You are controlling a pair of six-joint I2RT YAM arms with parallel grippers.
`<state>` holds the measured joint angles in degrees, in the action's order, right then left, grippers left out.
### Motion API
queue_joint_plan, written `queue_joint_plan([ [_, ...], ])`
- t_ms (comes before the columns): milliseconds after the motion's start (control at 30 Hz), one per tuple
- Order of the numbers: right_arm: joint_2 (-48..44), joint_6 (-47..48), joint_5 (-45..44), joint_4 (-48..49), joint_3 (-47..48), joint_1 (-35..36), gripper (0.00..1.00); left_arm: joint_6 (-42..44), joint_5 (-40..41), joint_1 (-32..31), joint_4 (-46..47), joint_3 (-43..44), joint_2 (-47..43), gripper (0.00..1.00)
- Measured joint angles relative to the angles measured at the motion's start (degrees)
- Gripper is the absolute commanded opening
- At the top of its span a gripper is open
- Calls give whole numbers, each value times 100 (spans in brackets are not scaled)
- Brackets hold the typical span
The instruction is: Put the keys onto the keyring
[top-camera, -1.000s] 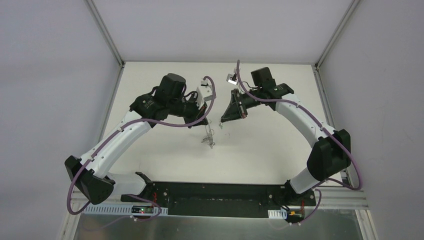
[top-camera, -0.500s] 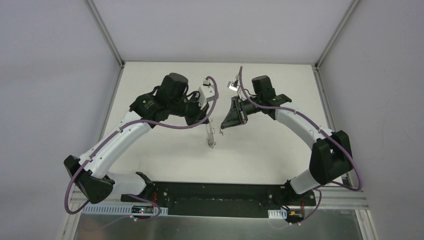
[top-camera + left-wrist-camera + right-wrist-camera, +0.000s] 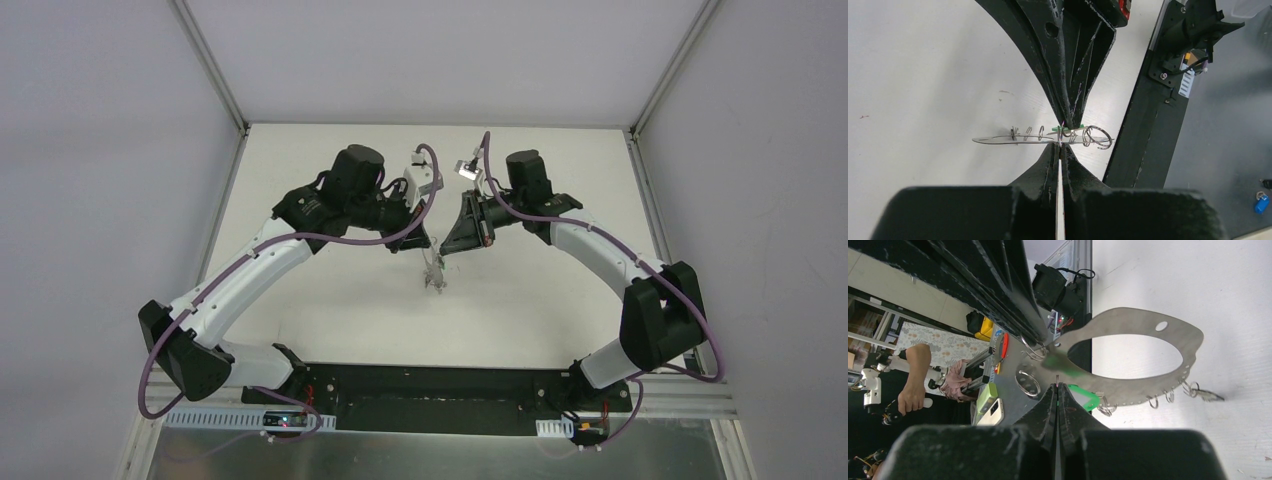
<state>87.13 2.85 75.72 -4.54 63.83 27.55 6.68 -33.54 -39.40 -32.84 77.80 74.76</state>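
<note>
left gripper point(image 3: 1060, 150): clamped on keyring point(image 3: 998, 140) edge | right gripper point(image 3: 1068, 125): clenched on green key point(image 3: 1064, 131) | key: against keyring, between both grippers' tips

Green-headed key point(image 3: 1066, 131) beside flat silver keyring point(image 3: 998, 140)

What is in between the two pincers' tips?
The left wrist view shows it: the thin keyring, seen edge-on, and the green key sit between the left pincer and the right pincer.
</note>
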Motion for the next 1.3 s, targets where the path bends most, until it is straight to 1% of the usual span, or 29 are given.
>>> queue_joint_plan([
  [333,-2,-31,286,92,0,-35,0,-66,-76,0,133,-190,20,0],
  [633,-205,-33,295,122,-55,-184,0,26,-118,0,199,-352,7,0],
  [1300,-205,-271,308,485,-131,-186,0,31,-243,0,321,-498,-162,0],
])
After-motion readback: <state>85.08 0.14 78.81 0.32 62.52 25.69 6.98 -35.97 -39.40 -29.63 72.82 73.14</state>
